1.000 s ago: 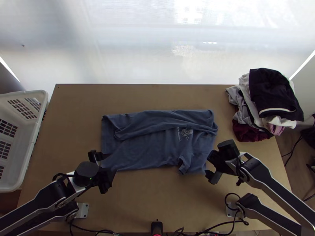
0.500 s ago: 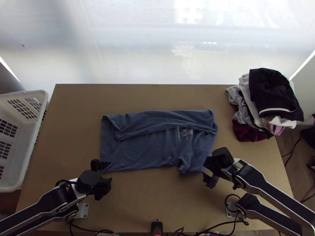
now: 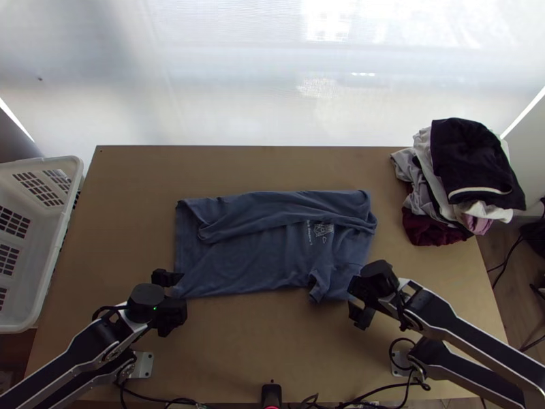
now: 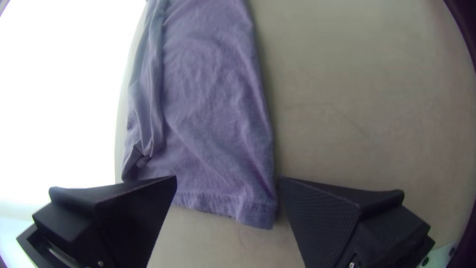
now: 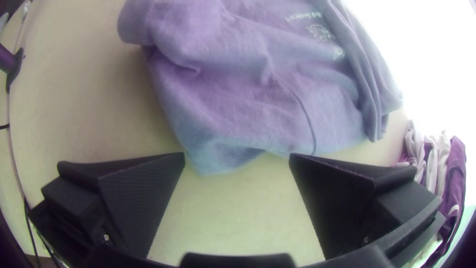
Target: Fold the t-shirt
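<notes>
The wooden table (image 3: 259,361) is spreading under everything, with bare wood running along the T-shirt's far side and a broad stretch lying between its near side and the arms' bases. The left arm (image 3: 82,347) is reaching up and inward from its base, and the right arm (image 3: 463,330) is slanting inward from the other side, both keeping low over the near half. The white basket (image 3: 63,232) is standing at the table's left edge, well apart from the cloth. The blue T-shirt (image 3: 266,262) is lying crosswise in the middle, its far side folded over in a loose, rumpled strip, its hem end facing left. The pile of clothes (image 3: 470,157) is sitting at the far right corner, a strip of wood separating it from the shirt. The left gripper (image 3: 177,293) is poised at the shirt's near left corner, its fingers spreading wide; in the left wrist view, the hem corner is lying between them, unpinched, though whether a finger is touching the fabric cannot be told. The right gripper (image 3: 351,300) is waiting at the near right corner, its fingers also standing well apart and gripping nothing; in the right wrist view, the corner's edge is lying just by the fingertips, contact again being unclear. A short sleeve (image 3: 320,283) is jutting out along the near edge, and a small pale print (image 3: 323,230) is showing beside the folded strip.
</notes>
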`<state>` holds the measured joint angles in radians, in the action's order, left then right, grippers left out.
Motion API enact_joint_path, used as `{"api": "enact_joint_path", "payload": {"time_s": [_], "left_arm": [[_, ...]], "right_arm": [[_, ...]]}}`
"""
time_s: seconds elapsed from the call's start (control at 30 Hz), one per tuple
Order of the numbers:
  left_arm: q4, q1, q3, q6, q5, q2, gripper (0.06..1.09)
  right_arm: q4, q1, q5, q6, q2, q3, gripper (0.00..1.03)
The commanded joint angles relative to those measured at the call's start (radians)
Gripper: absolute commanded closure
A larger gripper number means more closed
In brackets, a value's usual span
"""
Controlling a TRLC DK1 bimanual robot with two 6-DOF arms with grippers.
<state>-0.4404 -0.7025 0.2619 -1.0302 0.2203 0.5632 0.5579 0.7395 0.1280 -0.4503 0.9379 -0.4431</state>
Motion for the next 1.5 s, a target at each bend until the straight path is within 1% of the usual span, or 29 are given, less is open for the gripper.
{"api": "enact_joint_path", "payload": {"time_s": [0.0,0.1,0.27,0.6,0.63,0.67,0.73,0.77,0.8,0.87,0.97,1.07,1.13,1.2,1.23,1.3,1.33,1.37,1.4,1.43,1.47], "left_arm": [[0.029,0.044,-0.009,-0.027,-0.015,0.009,0.11],[0.035,0.044,-0.015,-0.027,-0.022,0.012,0.11],[0.077,0.044,-0.024,-0.033,-0.029,0.038,0.11],[0.174,0.067,-0.020,-0.051,-0.030,0.141,0.11],[0.178,0.067,-0.021,-0.051,-0.030,0.147,0.11],[0.183,0.067,-0.023,-0.051,-0.030,0.152,0.11],[0.187,0.069,-0.024,-0.053,-0.030,0.159,0.11],[0.193,0.072,-0.024,-0.056,-0.030,0.162,0.14],[0.197,0.075,-0.023,-0.062,-0.030,0.164,0.16],[0.201,0.086,-0.020,-0.071,-0.030,0.167,0.24],[0.204,0.092,-0.016,-0.076,-0.036,0.167,0.36],[0.220,0.098,-0.016,-0.076,-0.039,0.178,0.52],[0.226,0.100,-0.016,-0.076,-0.041,0.184,0.64],[0.227,0.101,-0.016,-0.076,-0.048,0.182,0.77],[0.229,0.103,-0.016,-0.076,-0.056,0.184,0.82],[0.238,0.106,-0.015,-0.076,-0.062,0.184,0.89],[0.239,0.106,-0.010,-0.074,-0.065,0.184,0.95],[0.238,0.112,0.002,-0.059,-0.070,0.188,1.01],[0.223,0.133,0.031,-0.007,-0.095,0.210,1.05],[0.157,0.176,0.085,0.056,-0.136,0.257,1.05],[0.066,0.233,0.151,0.121,-0.182,0.333,1.05]], "right_arm": [[-0.009,0.070,0.016,0.025,0.004,-0.013,0.05],[-0.023,0.097,0.018,0.033,0.021,-0.011,0.05],[-0.101,0.097,0.018,0.028,0.093,-0.022,0.05],[-0.165,0.097,0.030,0.033,0.144,-0.031,0.07],[-0.174,0.097,0.035,0.033,0.148,-0.031,0.07],[-0.181,0.097,0.042,0.035,0.153,-0.029,0.10],[-0.194,0.092,0.045,0.033,0.159,-0.028,0.10],[-0.205,0.090,0.048,0.033,0.162,-0.026,0.11],[-0.214,0.090,0.055,0.032,0.167,-0.026,0.15],[-0.239,0.087,0.058,0.028,0.173,-0.023,0.17],[-0.268,0.086,0.059,0.025,0.197,-0.020,0.27],[-0.296,0.086,0.061,0.013,0.208,-0.013,0.39],[-0.319,0.086,0.061,-0.005,0.210,-0.008,0.49],[-0.334,0.087,0.061,-0.025,0.217,-0.003,0.61],[-0.349,0.087,0.061,-0.037,0.222,0.001,0.68],[-0.372,0.086,0.062,-0.059,0.222,0.009,0.86],[-0.378,0.086,0.064,-0.068,0.222,0.009,0.94],[-0.378,0.086,0.064,-0.077,0.222,0.009,0.99],[-0.378,0.084,0.062,-0.082,0.222,0.009,1.00],[-0.372,0.078,0.061,-0.082,0.220,0.006,1.00],[-0.334,0.072,0.058,-0.073,0.222,-0.008,1.00]]}}
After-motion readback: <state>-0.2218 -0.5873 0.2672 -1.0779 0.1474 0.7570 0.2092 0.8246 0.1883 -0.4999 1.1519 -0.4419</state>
